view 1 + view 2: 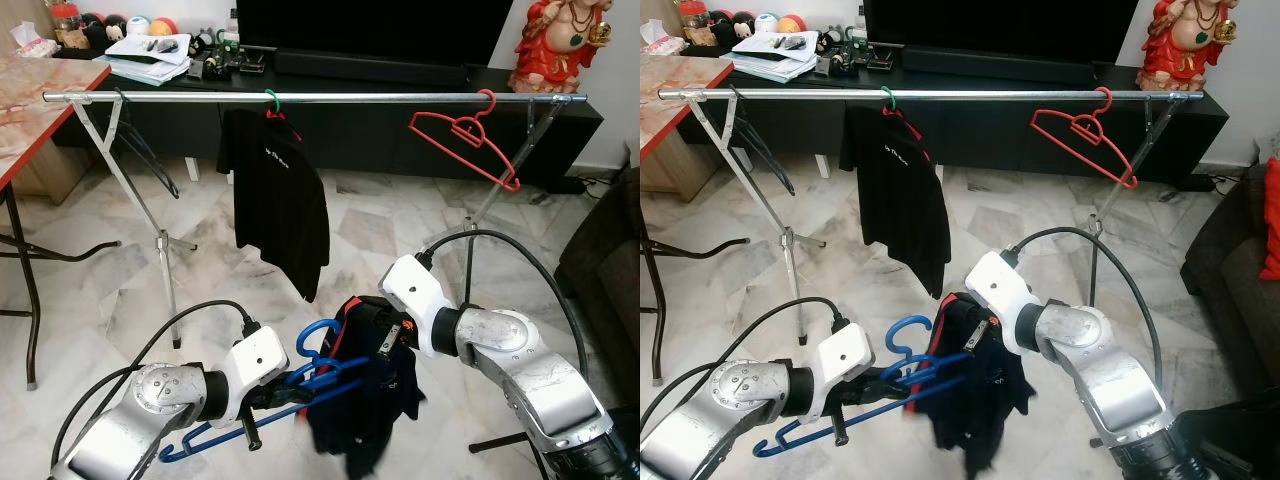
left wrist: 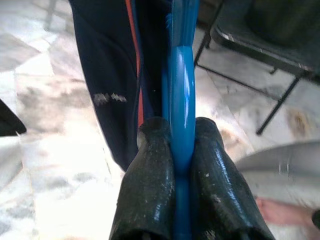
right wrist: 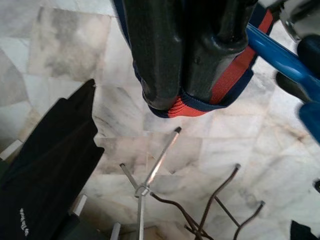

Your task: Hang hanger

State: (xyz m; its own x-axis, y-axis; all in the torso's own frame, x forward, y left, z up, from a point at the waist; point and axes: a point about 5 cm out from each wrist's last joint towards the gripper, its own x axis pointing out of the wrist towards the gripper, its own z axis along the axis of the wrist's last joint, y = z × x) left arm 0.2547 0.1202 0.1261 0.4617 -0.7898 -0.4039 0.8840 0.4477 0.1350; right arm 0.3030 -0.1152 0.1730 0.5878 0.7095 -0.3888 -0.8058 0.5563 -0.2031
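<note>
My left gripper (image 1: 285, 393) is shut on a blue plastic hanger (image 1: 318, 340), low in front of me; in the left wrist view its fingers (image 2: 150, 180) clamp the blue hanger (image 2: 182, 100) bar. A dark navy garment (image 1: 360, 415) with red trim hangs from my right gripper, with one end of that hanger at it. My right gripper (image 1: 390, 345) is shut on the garment's red-edged collar (image 3: 235, 75), right beside the hanger's hook. Beyond stands a metal clothes rail (image 1: 350, 97) carrying a black T-shirt (image 1: 275, 200) on a hanger and an empty red hanger (image 1: 465, 140).
Thin black hangers (image 1: 140, 150) dangle at the rail's left end. The rack's legs (image 1: 165, 250) spread over the marble floor. A red-topped table (image 1: 30, 110) is at the left, a black TV cabinet (image 1: 400, 130) behind the rail, a dark sofa (image 1: 610, 260) at the right.
</note>
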